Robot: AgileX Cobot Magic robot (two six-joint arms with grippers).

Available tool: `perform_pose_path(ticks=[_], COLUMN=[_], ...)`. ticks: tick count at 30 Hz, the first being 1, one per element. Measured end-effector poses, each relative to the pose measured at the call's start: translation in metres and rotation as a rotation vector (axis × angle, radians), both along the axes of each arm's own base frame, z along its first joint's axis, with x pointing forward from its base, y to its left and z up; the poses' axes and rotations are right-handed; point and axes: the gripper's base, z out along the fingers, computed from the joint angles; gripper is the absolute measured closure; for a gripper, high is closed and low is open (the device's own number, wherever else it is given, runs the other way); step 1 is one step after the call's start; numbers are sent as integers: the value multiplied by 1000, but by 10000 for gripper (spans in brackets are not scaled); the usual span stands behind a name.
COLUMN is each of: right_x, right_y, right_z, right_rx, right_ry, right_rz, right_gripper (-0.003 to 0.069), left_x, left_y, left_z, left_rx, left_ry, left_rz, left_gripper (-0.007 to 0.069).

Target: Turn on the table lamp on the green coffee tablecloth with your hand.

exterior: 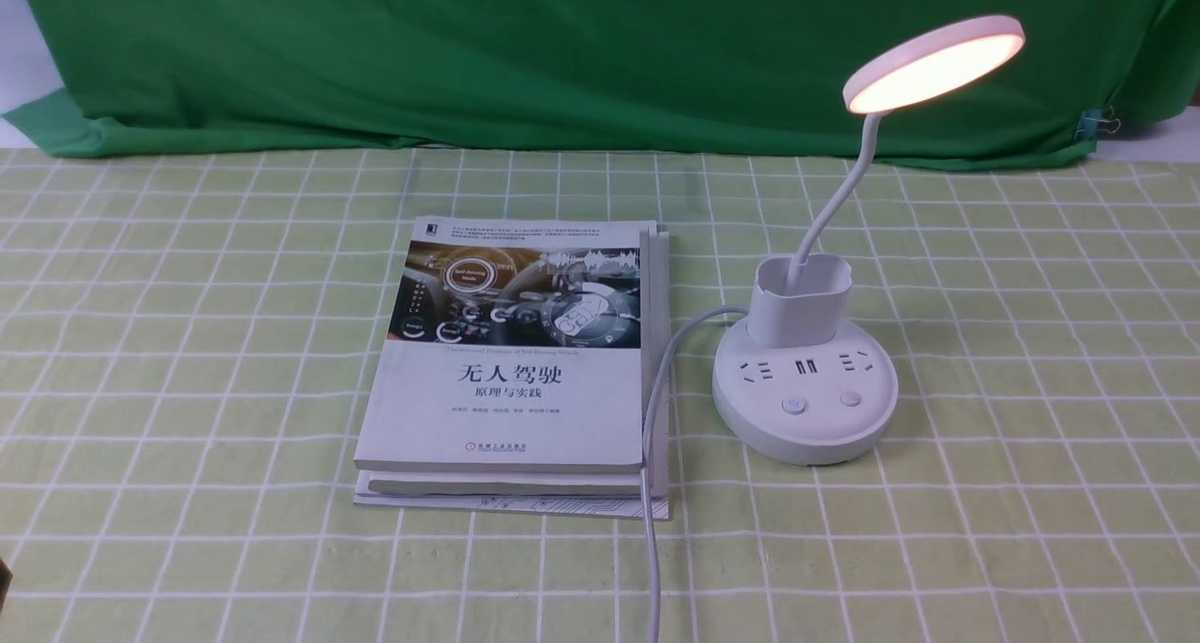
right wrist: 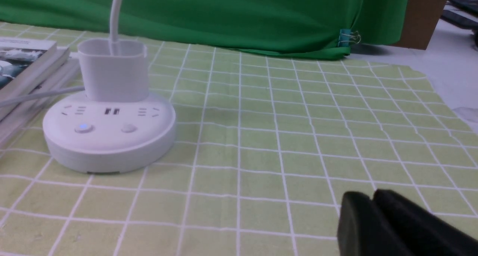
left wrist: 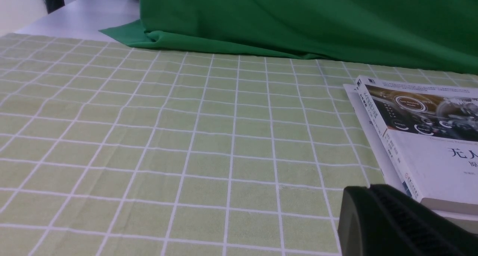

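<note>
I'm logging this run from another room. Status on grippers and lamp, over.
Both black grippers hold nothing. White disc-headed lamp glowing, upright on green checked cloth. Nothing blocking its buttons.

Ahead of the left pincer (left wrist: 368, 189), the top book (exterior: 511, 409) bears the large dark title "无人驾驶" on its pale cover, with "原理与实践" in smaller characters beneath it. The picture on that cover, also ahead of the left pincer, has "Self-Driving Mode" inside a ring. A tiny line under the picture, the author line and the publisher's line at the foot are too small to read surely. Ahead of the right pincer (right wrist: 371, 194) and well apart from it, one button (exterior: 793, 404) on the lamp base (exterior: 806, 437) carries a faint power sign.
</note>
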Motion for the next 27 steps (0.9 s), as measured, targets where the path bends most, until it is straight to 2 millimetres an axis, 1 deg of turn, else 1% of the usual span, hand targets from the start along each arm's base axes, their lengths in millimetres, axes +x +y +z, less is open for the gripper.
perform_pose_path(ticks=[27], right_x=[0], right_y=[0], right_z=[0], right_rx=[0], right_ry=[0], right_rz=[0], right_gripper=[483], left_x=[0], left_y=[0], left_z=[0], left_rx=[0], left_ry=[0], left_rz=[0], left_gripper=[622])
